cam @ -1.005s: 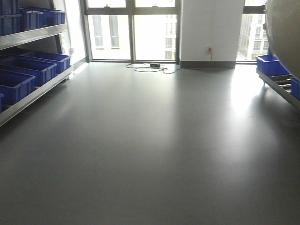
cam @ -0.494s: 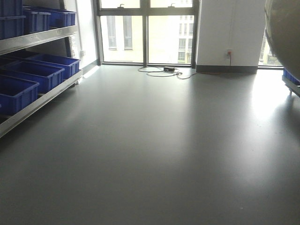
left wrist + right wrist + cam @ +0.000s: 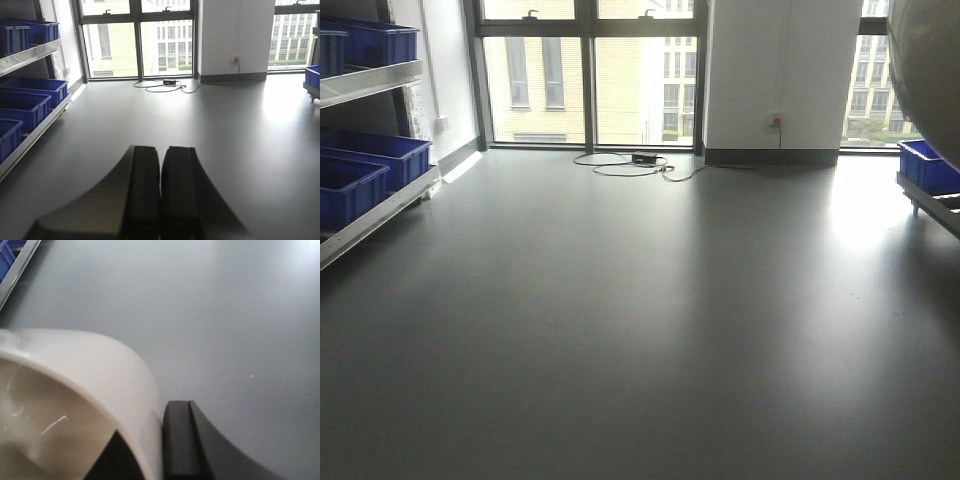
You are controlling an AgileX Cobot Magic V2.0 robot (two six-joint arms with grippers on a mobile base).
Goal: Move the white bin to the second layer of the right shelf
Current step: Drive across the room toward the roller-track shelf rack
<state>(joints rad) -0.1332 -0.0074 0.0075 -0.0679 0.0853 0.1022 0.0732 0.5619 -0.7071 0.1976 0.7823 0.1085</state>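
The white bin (image 3: 930,70) was off the floor (image 3: 640,340), held up close to the front camera, where its cream, curved wall filled the upper right corner. In the right wrist view the bin (image 3: 85,370) showed its glossy rounded rim and part of its pale inside. The right tool (image 3: 147,427) gripped that rim: one black finger (image 3: 180,440) lay flat against the outside of the wall and a dark shape sat on the inside, so the wall was pinched between them.

The left tool (image 3: 161,192) carried nothing. Its two black fingers were pressed narrow, side by side with only a thin seam between them, pointing out over the bare grey floor.

On the right of the room stood the right rack (image 3: 928,198), a steel frame with blue crates (image 3: 930,165) on a lower and an upper level. The bin hung in front of it, apart from it.

Along the left wall ran a steel shelf (image 3: 370,85) loaded with more blue crates (image 3: 365,165). A loose cable (image 3: 620,166) lay coiled on the floor below the windows (image 3: 585,85), running towards a socket (image 3: 776,120) on the white wall.
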